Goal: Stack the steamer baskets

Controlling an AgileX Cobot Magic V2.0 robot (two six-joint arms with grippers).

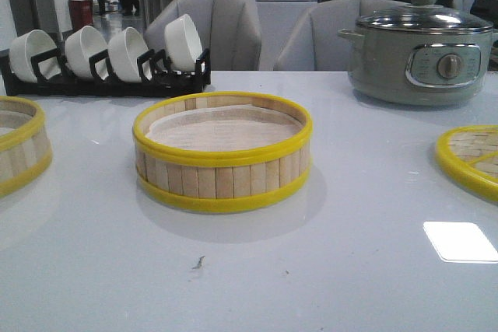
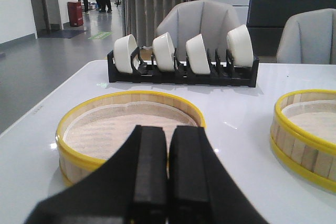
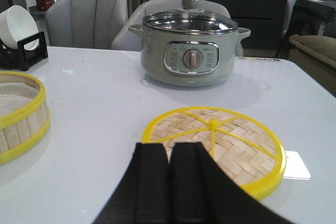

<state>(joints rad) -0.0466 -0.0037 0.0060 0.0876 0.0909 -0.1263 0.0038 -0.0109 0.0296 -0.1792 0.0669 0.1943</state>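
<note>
Left gripper (image 2: pixel 168 174) and right gripper (image 3: pixel 170 182) closed, empty; steamer baskets (image 1: pixel 222 152) (image 1: pixel 19 153) unstacked on worktop (image 1: pixel 311 270); needed opening, then grasping left basket.

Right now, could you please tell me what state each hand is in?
Left hand: closed, holding nothing, just short of the left basket.
Right hand: closed, holding nothing, just short of the lid.
</note>
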